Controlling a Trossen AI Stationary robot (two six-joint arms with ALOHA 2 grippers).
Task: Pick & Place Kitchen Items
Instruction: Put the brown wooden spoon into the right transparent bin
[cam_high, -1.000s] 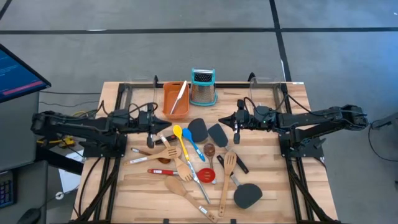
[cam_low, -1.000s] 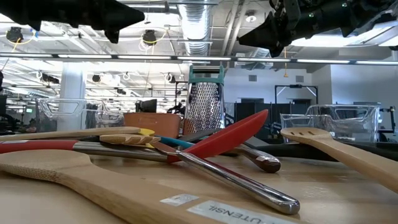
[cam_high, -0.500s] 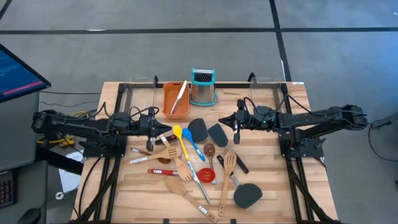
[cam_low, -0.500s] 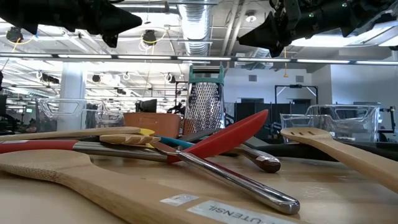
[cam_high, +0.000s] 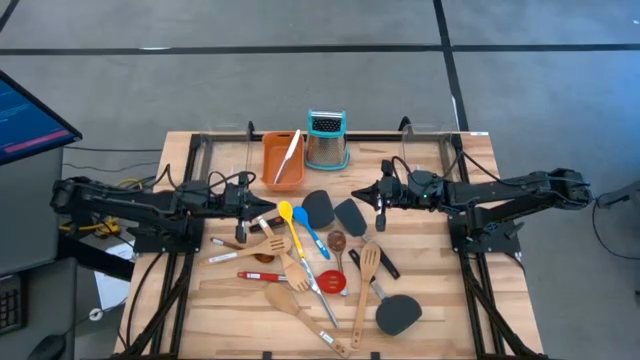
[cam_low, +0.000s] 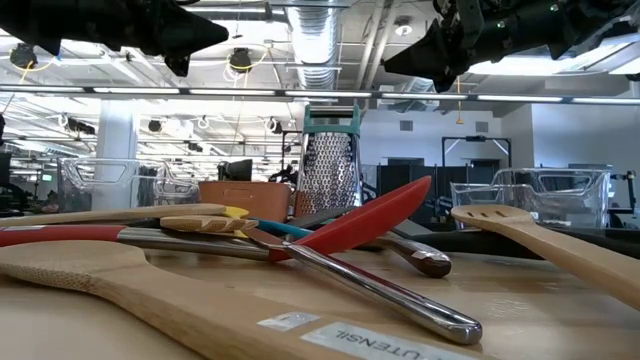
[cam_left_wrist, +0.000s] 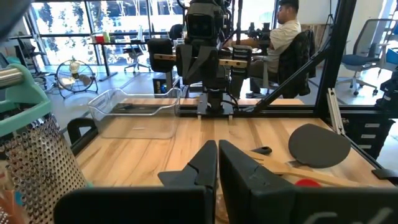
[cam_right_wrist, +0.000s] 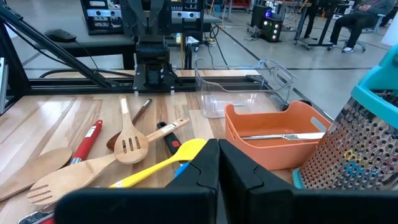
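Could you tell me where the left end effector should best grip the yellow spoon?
Grip the yellow spoon mid-handle, from straight above, fingers across its width. It lies flat with its bowl toward the orange tray; the blue spoon lies close alongside, so stay clear of that side.

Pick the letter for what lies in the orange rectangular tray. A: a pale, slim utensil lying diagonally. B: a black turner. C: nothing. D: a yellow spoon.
A: in the high view a pale, slim utensil lies diagonally inside the orange rectangular tray, and the right wrist view shows it there too.
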